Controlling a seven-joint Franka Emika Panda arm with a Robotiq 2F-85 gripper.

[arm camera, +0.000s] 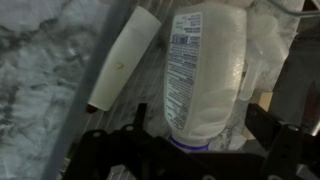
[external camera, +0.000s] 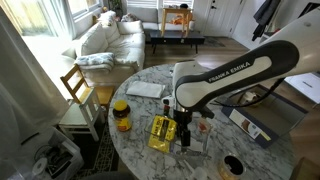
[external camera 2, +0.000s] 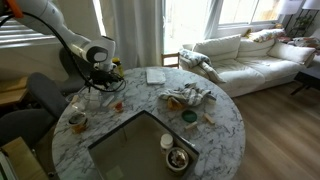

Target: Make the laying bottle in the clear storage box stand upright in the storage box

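In the wrist view the laying bottle (arm camera: 205, 70), pale with a printed label and a purple ring at its cap, lies in the clear storage box (arm camera: 92, 80). My gripper (arm camera: 200, 125) is open, low over the box, with one dark finger on each side of the bottle's cap end and a gap to both. A pale tube (arm camera: 125, 60) lies beside the bottle. In both exterior views the gripper (external camera: 185, 136) (external camera 2: 103, 82) reaches down into the box (external camera: 198, 144) and hides part of the bottle.
A yellow packet (external camera: 161, 133) lies just beside the box. A yellow jar (external camera: 121, 114) stands near the table edge. A white pad (external camera: 147, 89), a box (external camera: 252, 124) and a dark cup (external camera: 232, 166) sit on the round marble table (external camera: 215, 100). A chair (external camera: 80, 100) stands close by.
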